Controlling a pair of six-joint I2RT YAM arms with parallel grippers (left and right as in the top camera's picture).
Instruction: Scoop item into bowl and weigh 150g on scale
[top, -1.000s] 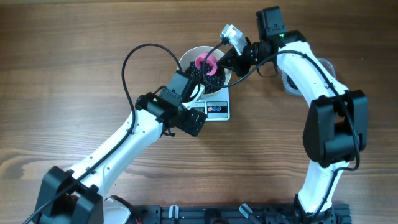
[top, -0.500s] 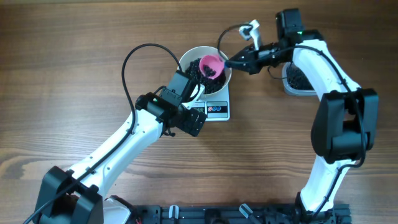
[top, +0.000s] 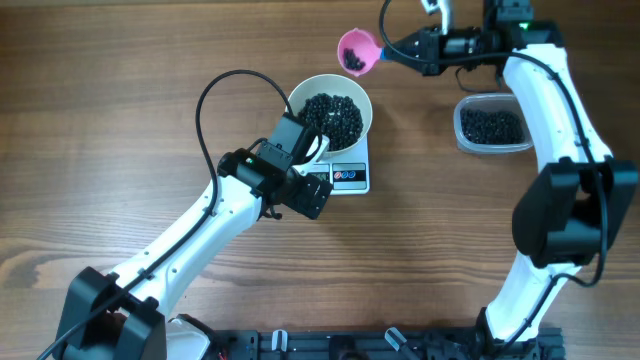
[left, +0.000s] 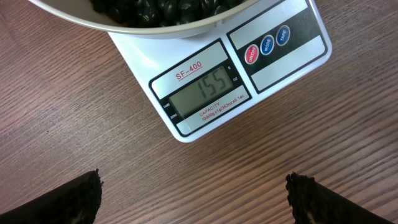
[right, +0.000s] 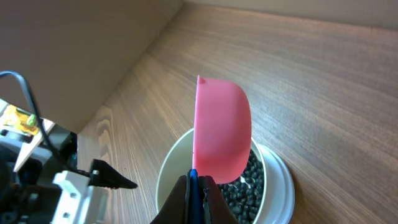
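Brown wood-grain table (top: 120, 120), soft even light

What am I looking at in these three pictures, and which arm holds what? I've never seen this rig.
Two white robot arms work at a wooden table. One picture looks down from overhead; the other two come from a camera on each wrist. The right gripper is shut on the blue handle of a small pink plastic scoop, raised beyond the round white bowl of tiny black beads. That bowl sits on a flat white kitchen scale; its display reads 155. A clear plastic tub holds more beads. The left gripper is open and empty.
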